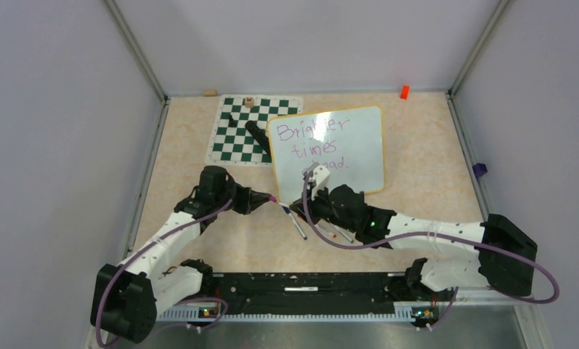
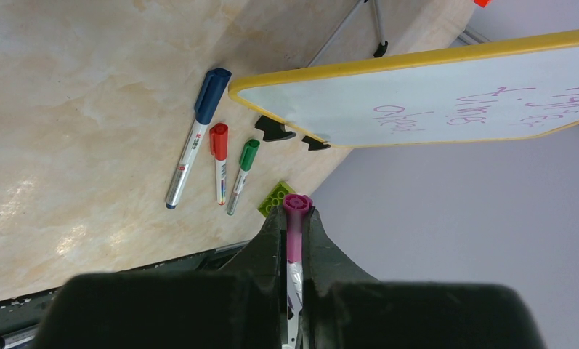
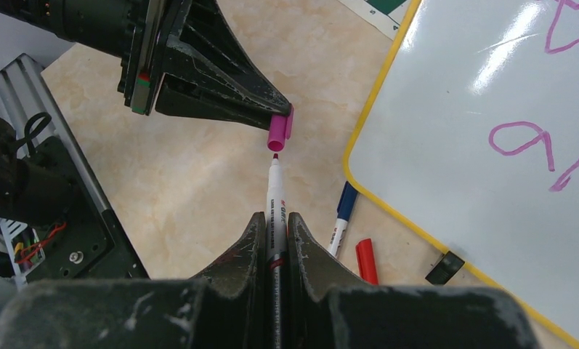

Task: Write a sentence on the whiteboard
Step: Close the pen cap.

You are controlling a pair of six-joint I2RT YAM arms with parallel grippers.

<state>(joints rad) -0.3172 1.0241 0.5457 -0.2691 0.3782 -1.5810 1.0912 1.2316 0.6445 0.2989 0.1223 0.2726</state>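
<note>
The whiteboard stands tilted on the table with the purple sentence "Brighter times ahead" in three slanted lines. Both also show in the left wrist view, whiteboard and sentence, and in the right wrist view, whiteboard and sentence. My left gripper is shut on a magenta marker cap. My right gripper is shut on the white marker body. Its purple tip points at the cap, a small gap apart. Both grippers meet in front of the board's near left corner.
A blue marker, a red marker, a green marker and a lime brick lie on the table by the board's near edge. A chess mat with a black object lies behind. An orange block sits far right.
</note>
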